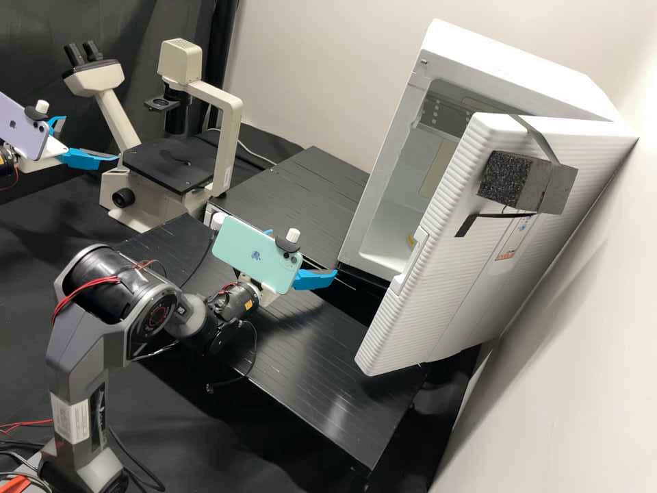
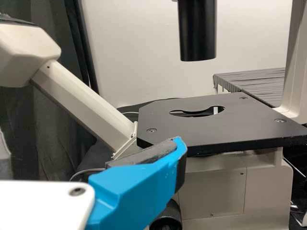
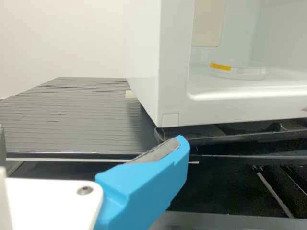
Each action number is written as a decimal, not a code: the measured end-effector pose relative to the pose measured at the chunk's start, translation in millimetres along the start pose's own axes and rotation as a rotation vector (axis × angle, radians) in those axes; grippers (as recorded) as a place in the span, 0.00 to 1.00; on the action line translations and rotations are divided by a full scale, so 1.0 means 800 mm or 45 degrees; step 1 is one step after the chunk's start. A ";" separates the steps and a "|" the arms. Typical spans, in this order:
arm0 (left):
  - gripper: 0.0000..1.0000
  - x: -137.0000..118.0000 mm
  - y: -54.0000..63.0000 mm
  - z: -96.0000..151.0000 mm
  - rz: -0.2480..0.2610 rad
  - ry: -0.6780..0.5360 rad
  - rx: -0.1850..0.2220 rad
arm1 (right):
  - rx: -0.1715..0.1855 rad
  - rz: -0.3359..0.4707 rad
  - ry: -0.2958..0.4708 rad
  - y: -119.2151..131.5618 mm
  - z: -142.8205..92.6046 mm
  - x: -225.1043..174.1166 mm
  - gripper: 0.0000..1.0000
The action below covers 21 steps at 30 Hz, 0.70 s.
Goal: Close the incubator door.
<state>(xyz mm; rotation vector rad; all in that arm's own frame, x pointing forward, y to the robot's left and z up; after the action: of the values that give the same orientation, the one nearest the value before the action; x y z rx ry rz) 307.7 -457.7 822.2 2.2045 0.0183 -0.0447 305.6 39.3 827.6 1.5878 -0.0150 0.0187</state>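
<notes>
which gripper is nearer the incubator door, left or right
Right. The right gripper is near the open incubator, a gap short of the door; the left gripper is farther off, by the microscope.

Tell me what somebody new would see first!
Probably the big white incubator door at the high view's right, standing open, with a speckled block strapped on. Next might come the mint-green phone on the right arm, near the middle, and the pale microscope at the back left.

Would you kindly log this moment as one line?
incubator door: open | right gripper: open, off door | left gripper: near microscope | dish: inside
</notes>
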 end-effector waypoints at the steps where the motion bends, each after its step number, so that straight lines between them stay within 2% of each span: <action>1: 1.00 0.000 0.000 0.000 0.000 0.000 0.000 | 0.000 0.000 0.000 0.000 0.000 0.000 1.00; 10: 1.00 0.000 0.000 0.000 0.000 0.002 -0.002 | -0.001 0.004 0.001 0.000 0.000 0.000 1.00; 14: 1.00 0.000 0.000 0.000 0.000 0.002 -0.002 | 0.001 0.028 -0.001 0.007 0.000 -0.015 1.00; 18: 1.00 0.000 0.000 0.000 0.000 0.002 -0.002 | 0.001 0.118 0.030 0.027 -0.005 -0.046 1.00; 21: 1.00 0.000 0.000 0.000 0.000 0.002 -0.002 | 0.008 0.240 0.100 0.045 -0.015 -0.077 1.00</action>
<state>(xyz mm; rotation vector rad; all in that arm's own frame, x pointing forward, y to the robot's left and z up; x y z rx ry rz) 307.7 -457.6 822.3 2.2034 0.0188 -0.0429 243.6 50.2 862.5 1.5860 -0.1035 0.2280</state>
